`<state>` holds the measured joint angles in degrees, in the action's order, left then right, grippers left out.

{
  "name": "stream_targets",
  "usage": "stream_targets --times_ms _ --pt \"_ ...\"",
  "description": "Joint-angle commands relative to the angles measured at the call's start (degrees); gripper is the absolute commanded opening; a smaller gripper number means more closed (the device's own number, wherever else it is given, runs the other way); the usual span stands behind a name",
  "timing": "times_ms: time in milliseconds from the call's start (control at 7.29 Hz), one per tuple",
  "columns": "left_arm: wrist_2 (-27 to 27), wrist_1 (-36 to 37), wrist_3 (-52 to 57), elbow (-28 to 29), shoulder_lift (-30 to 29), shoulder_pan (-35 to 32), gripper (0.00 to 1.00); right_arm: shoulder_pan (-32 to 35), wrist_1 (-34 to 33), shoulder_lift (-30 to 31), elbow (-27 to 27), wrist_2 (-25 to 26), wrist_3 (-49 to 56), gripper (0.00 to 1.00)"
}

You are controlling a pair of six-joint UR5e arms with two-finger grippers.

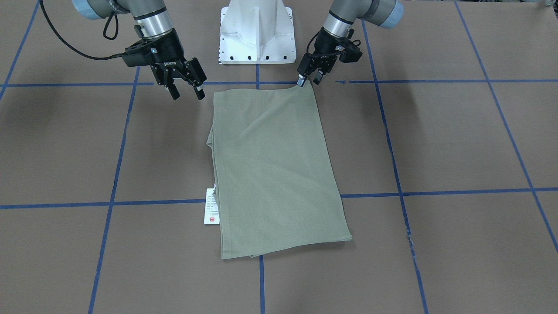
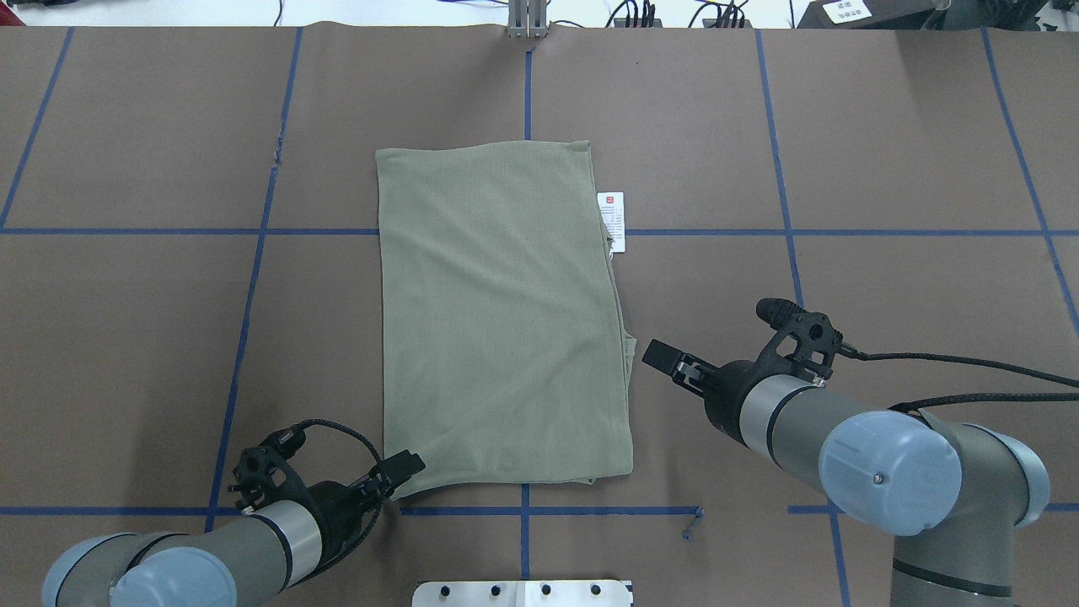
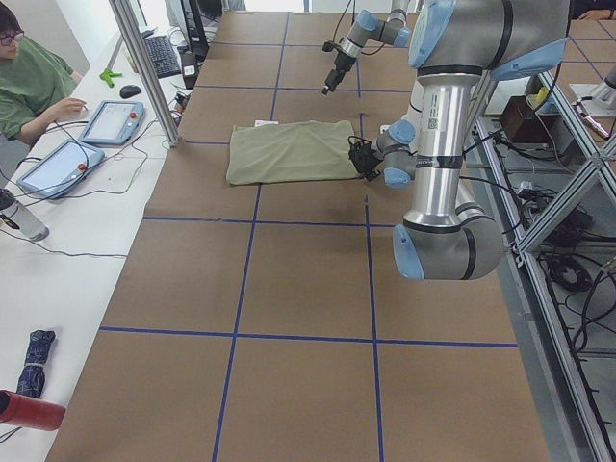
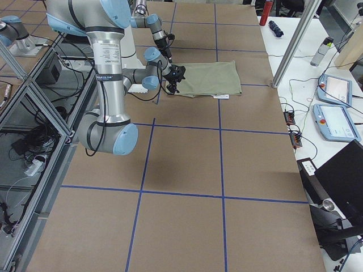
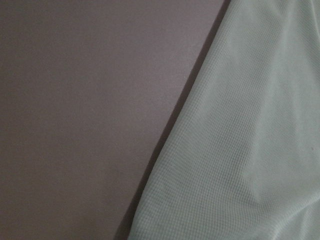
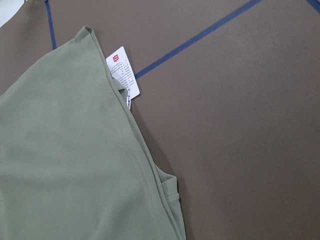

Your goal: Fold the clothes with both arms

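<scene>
Left gripper [image 1: 308,78] closing on the near corner of the shirt [image 1: 274,170], long axis running straight away from it. Right gripper [image 1: 185,87] spread wide, just beside the other near corner, touching nothing (judged the next to grasp). White tag [image 6: 122,70] readable only from the right wrist.

Hang tag [image 1: 211,206] partly hidden under the shirt [image 1: 270,170].
</scene>
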<state>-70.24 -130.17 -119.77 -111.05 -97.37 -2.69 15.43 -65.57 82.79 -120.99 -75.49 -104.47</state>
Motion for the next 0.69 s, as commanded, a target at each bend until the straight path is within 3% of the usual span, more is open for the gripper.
stream_targets --times_ms 0,274,412,549 --pt "-0.1 0.2 0.1 0.6 -0.6 0.1 0.90 -0.3 0.0 0.0 0.0 0.3 0.0 1.00" --pt "-0.1 0.2 0.1 1.4 -1.2 0.1 0.90 -0.4 0.0 -0.1 0.0 0.6 0.1 1.00" --pt "-0.1 0.2 0.1 2.1 -1.8 0.1 0.86 -0.5 0.0 0.0 0.0 0.7 0.1 1.00" --pt "0.0 0.2 0.1 2.2 -1.8 0.1 0.74 -0.6 0.0 -0.1 0.0 0.7 0.0 1.00"
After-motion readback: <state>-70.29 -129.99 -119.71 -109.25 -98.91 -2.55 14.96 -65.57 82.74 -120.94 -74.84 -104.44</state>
